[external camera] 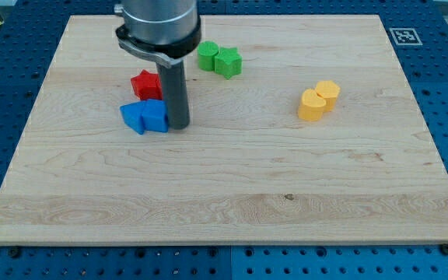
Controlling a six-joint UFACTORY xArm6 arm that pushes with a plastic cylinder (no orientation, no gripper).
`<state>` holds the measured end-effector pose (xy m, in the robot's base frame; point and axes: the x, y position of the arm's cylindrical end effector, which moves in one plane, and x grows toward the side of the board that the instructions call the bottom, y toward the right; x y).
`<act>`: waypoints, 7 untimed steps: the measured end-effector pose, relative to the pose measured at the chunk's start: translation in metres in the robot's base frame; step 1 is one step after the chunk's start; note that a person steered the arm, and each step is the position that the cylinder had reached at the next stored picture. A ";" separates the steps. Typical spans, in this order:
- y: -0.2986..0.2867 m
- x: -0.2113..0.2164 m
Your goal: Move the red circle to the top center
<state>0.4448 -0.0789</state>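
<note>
A red block [146,83] lies left of centre in the board's upper half. Its shape looks jagged, and its right side is hidden behind my rod. I cannot make out a separate red circle. My tip [179,126] rests on the board just below and right of the red block. It stands right beside the right-hand of two blue blocks [145,117]. The arm's grey body [158,27] covers the board's top edge above the red block.
Two green blocks [218,59] lie touching each other up and to the right of my rod. Two yellow blocks [318,101] lie together on the view's right. The wooden board [232,202] sits on a blue perforated table.
</note>
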 end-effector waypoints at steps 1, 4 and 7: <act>-0.009 -0.023; -0.010 -0.102; -0.008 -0.174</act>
<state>0.2711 -0.0866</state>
